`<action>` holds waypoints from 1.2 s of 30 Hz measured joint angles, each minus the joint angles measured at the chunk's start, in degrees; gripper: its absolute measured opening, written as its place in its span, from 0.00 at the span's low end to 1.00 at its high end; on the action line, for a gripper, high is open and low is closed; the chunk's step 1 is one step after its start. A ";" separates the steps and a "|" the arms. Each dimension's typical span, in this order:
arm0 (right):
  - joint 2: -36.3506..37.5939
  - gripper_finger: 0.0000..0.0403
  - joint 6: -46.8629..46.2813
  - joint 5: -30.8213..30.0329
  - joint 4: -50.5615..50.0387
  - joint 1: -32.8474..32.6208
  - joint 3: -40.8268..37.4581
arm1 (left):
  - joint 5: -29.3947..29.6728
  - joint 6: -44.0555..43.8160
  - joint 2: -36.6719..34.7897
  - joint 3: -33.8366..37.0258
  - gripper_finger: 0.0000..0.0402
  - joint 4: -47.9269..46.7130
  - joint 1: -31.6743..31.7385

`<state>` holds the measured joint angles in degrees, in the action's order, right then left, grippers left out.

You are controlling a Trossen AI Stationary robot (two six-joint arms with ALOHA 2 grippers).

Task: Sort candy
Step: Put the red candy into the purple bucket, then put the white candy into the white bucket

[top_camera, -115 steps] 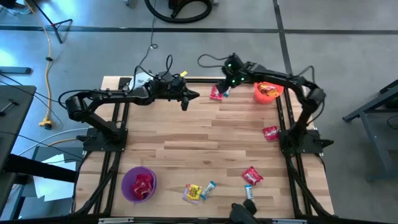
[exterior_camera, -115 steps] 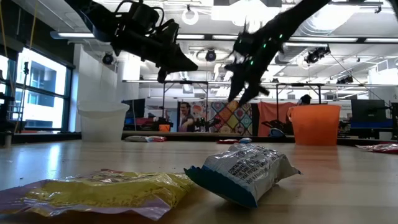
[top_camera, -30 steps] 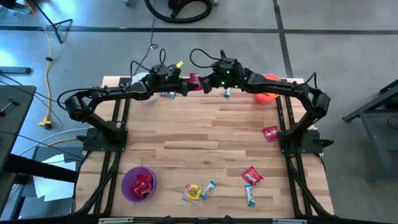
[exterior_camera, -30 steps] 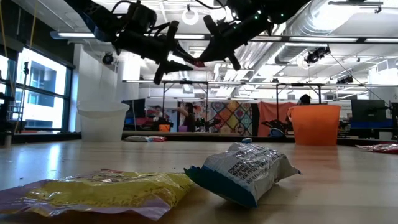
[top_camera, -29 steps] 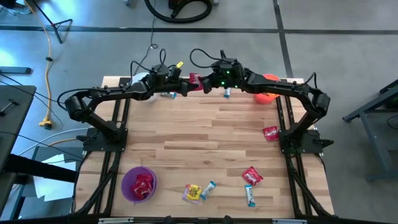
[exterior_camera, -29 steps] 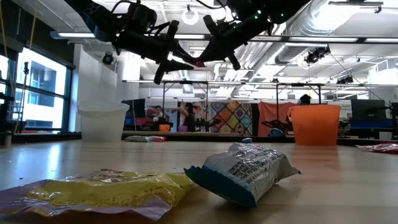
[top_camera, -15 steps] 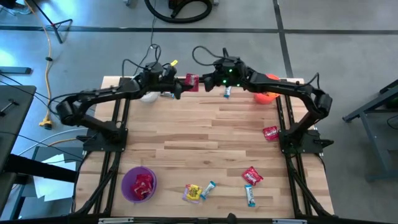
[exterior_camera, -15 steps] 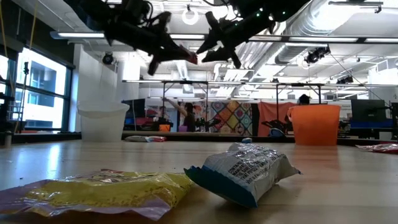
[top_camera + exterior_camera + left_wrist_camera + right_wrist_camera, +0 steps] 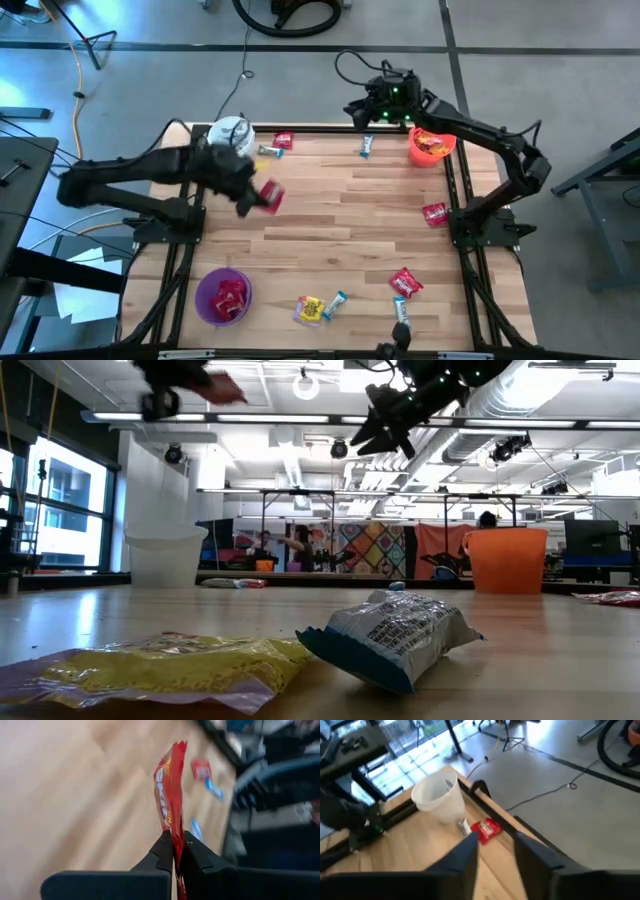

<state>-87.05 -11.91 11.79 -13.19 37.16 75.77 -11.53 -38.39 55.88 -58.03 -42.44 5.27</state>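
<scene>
Above the wooden table [image 9: 330, 215], left end effector [image 9: 175, 851] pinches a red candy [image 9: 169, 800]; right [image 9: 495, 851] gapes empty.

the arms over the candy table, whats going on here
Two robot arms are sorting wrapped candy into buckets. The left tool is shut on a red candy packet and holds it above the table's left half. The right tool is empty, jaws apart, up at the far edge near the orange bucket. Red candy already lies in the purple bucket, and the white bucket stands at the far left corner. Several red, yellow and blue candies remain loose on the table.
</scene>
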 joint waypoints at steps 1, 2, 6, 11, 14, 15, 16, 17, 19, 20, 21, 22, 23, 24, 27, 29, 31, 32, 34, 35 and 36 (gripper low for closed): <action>0.05 0.24 0.67 1.01 -0.62 0.54 0.00 | 0.63 -3.11 0.12 -1.41 0.00 -2.45 -3.43; 0.05 0.18 1.58 1.96 -1.15 1.05 0.00 | 1.17 -6.68 0.56 -2.72 0.00 -4.03 -7.00; 0.05 0.02 4.30 5.09 -3.01 2.57 -0.02 | 1.79 -21.87 3.76 -5.45 0.00 -7.72 -22.21; 0.05 0.06 5.23 8.14 -4.20 4.24 -0.02 | 2.70 -41.55 8.19 -5.54 0.00 -7.43 -39.23; 0.05 0.03 6.52 8.74 -4.44 4.91 -0.02 | 6.10 -52.37 10.02 -5.50 0.00 -7.55 -46.06; 0.05 0.01 6.92 8.77 -4.55 5.14 -0.02 | 6.90 -55.35 10.57 -5.50 0.00 -7.59 -47.80; 0.05 0.01 7.28 8.77 -4.55 5.31 -0.02 | 7.24 -57.86 11.23 -5.50 0.00 -7.88 -49.34; 0.05 0.01 7.44 8.79 -4.54 5.52 -0.02 | 7.22 -59.89 11.90 -5.50 0.00 -8.37 -50.73; 0.05 0.01 7.46 8.79 -4.55 5.78 -0.02 | 6.42 -62.86 13.25 -5.50 0.00 -10.01 -52.76; 0.05 0.01 7.46 8.79 -4.55 5.93 -0.02 | 5.56 -63.71 13.87 -5.50 0.00 -11.20 -53.40; 0.05 0.01 7.47 8.81 -4.54 5.99 -0.02 | 4.86 -64.29 14.52 -5.50 0.00 -12.41 -53.77; 0.05 0.00 7.54 8.80 -4.53 5.99 -0.02 | 4.31 -64.71 15.11 -5.50 0.00 -13.50 -53.87; 0.05 0.00 7.85 8.79 -4.54 5.99 -0.02 | 4.18 -64.91 15.59 -5.40 0.00 -14.38 -53.82; 0.05 0.00 7.94 8.79 -4.54 5.99 -0.02 | 4.18 -64.89 15.83 -4.95 0.00 -14.36 -53.64; 0.05 0.00 7.92 8.79 -4.52 5.98 -0.02 | 3.40 -64.93 15.90 -2.38 0.01 -13.33 -52.99; 0.05 0.00 7.92 8.79 -4.49 5.97 -0.02 | 2.98 -64.33 15.97 -1.02 0.04 -13.42 -52.36; 0.05 0.00 7.92 8.79 -4.38 5.97 -0.02 | 2.86 -62.80 15.59 -0.41 0.08 -13.35 -51.51; 0.05 0.00 7.92 8.79 -4.38 5.97 -0.02 | 2.87 -61.87 15.33 -0.17 0.11 -13.24 -51.00; 0.05 0.00 7.90 8.79 -4.38 5.97 -0.02 | 2.87 -60.13 15.01 0.01 0.16 -13.32 -49.92; 0.05 0.00 7.90 8.79 -4.38 5.97 -0.02 | 2.80 -59.30 14.73 0.01 0.19 -13.26 -49.41; 0.05 0.00 7.90 8.79 -4.38 5.97 -0.02 | 2.22 -58.64 14.42 0.01 0.22 -13.27 -48.86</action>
<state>-87.00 -4.01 20.58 -17.56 43.13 75.75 -9.31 -97.03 70.31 -58.02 -55.70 -43.59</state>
